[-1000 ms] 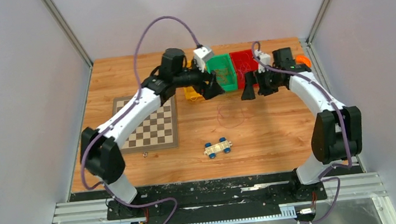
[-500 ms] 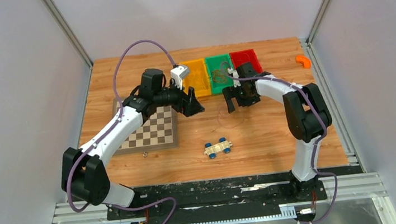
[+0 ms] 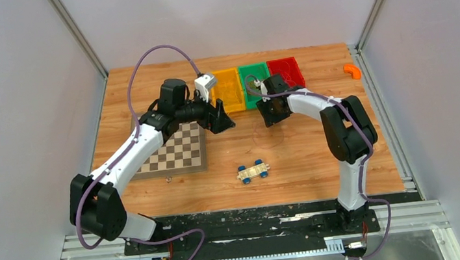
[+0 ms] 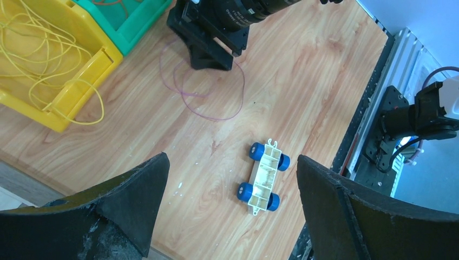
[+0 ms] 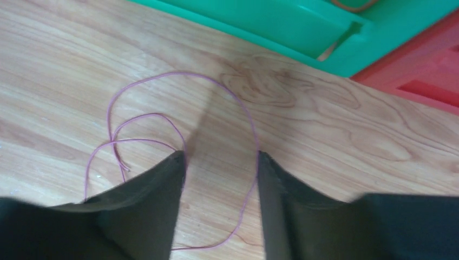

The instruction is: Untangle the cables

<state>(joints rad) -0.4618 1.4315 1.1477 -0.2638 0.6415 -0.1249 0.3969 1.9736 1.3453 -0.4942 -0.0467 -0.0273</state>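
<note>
At mid-table, the pinkish-purple cable lies loose in loops; the right gripper straddles it, part-spread, pinching nothing. The left gripper hangs wide, empty. Farther off, the yellow cable and orange cable sit in bins: judged nearly done.

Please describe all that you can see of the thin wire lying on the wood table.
The wire is very thin, pinkish purple and flexible-looking. It lies flat on the table in loose overlapping loops, one free end showing, near the green bin. The right end effector hangs over it, partly open; contact unclear.
</note>
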